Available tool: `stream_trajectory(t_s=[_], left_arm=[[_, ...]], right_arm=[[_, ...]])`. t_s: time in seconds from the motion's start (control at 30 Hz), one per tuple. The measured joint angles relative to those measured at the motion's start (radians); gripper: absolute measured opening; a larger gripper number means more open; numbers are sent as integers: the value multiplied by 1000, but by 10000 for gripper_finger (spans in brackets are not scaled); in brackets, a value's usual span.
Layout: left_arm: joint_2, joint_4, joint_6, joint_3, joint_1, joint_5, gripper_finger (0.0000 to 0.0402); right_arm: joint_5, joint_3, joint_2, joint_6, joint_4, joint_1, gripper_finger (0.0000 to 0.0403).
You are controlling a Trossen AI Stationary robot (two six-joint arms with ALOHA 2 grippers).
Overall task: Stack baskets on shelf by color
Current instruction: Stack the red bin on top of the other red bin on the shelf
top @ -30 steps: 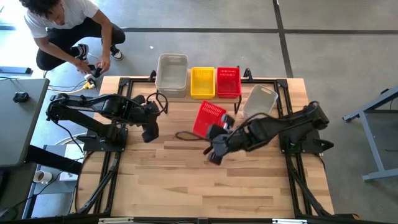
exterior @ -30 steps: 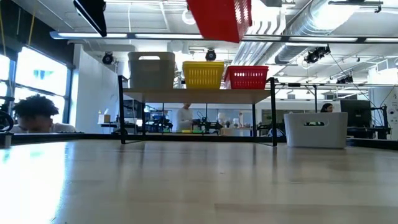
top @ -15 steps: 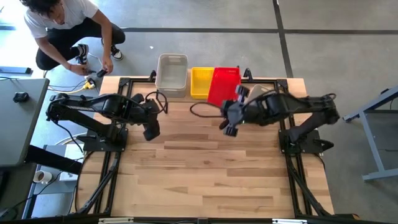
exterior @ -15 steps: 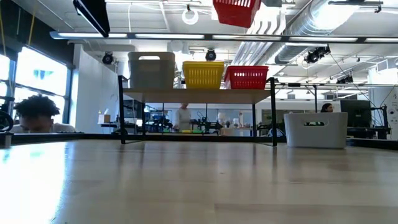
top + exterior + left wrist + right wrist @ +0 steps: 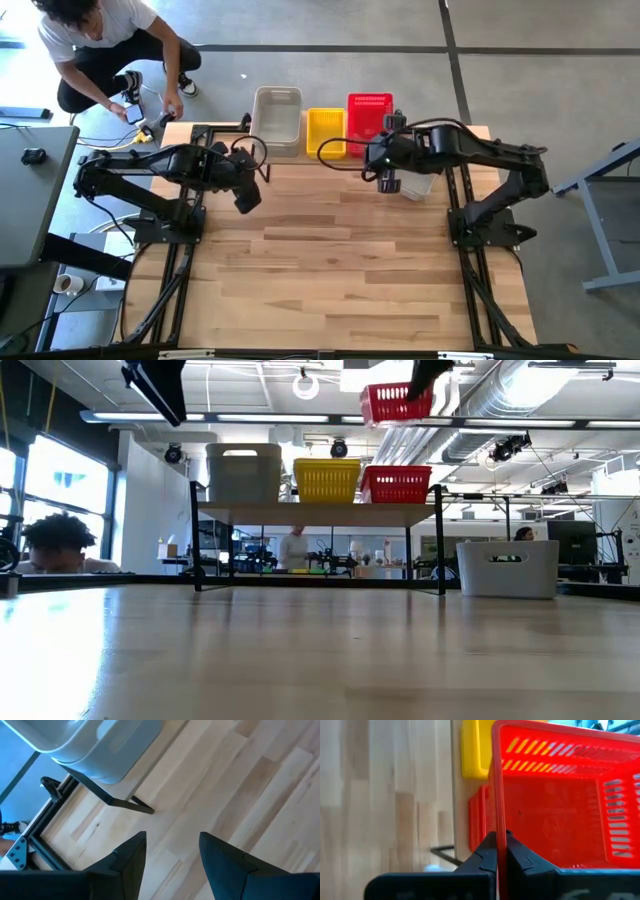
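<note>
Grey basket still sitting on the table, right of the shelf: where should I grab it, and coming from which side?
Judging from these views, take the loose grey basket by its top rim, coming down from above: it stands upright on the table with its mouth up. The wall facing the table's open middle looks freest, since the shelf is at its other side. The right gripper is busy, shut on a red basket.

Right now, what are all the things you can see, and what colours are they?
Grey baskets: two, stacked, pale grey, on the shelf's left end.
Yellow baskets: two, stacked, yellow, middle of the shelf.
Red basket on shelf: one, red, right end of the shelf.
Held red basket: one, red, in the air above the shelf's red one.
White basket: one, pale grey-white, on the table right of the shelf.
Shelf: one, light wood, black legs.
Person: one, crouching beyond the table.
Left gripper: open, empty.
Right gripper: shut on the held red basket's rim.
</note>
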Motion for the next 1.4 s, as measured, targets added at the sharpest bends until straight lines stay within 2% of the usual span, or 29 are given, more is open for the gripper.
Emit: stream_trajectory(t_s=[0.17, 0.33, 0.47, 0.57, 0.7, 0.83, 1.4], left_arm=[[0, 5, -7, 0, 38, 1, 172], [0, 17, -23, 0, 67, 3, 172], [0, 17, -23, 0, 81, 4, 172], [0, 17, -29, 0, 88, 5, 172], [0, 18, -51, 0, 94, 5, 172], [0, 18, -50, 0, 94, 4, 172], [0, 24, -50, 0, 94, 5, 172]], right_arm=[[-45, -136, -63, -86, 85, -77, 0], [-140, -283, -149, -183, 252, -167, 0], [-224, -341, -172, -254, 334, -242, 0], [-291, -357, -168, -277, 378, -287, 0], [-305, -362, -138, -284, 382, -322, 0], [-376, -362, -113, -286, 383, -347, 0], [-402, -361, -90, -218, 342, -375, 0]])
